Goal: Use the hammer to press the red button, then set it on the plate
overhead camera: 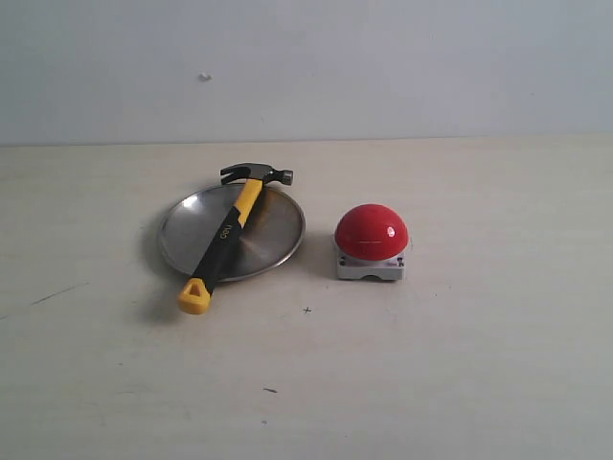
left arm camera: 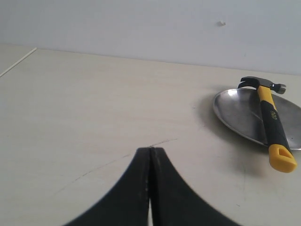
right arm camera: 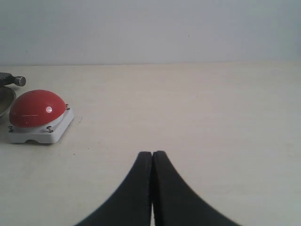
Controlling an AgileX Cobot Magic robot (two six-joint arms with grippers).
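The hammer point(overhead camera: 230, 234) lies across the silver plate point(overhead camera: 278, 230), its dark head over the far rim and its yellow tip past the near rim on the table. The red button point(overhead camera: 371, 231) on its grey base stands just right of the plate. Neither gripper shows in the exterior view. In the left wrist view my left gripper point(left arm camera: 150, 149) is shut and empty, well away from the hammer point(left arm camera: 272, 121) and plate point(left arm camera: 235, 110). In the right wrist view my right gripper point(right arm camera: 152, 153) is shut and empty, apart from the red button point(right arm camera: 35, 108).
The pale table point(overhead camera: 460, 364) ends at a plain wall at the back. A table edge line point(left arm camera: 19, 61) shows in the left wrist view.
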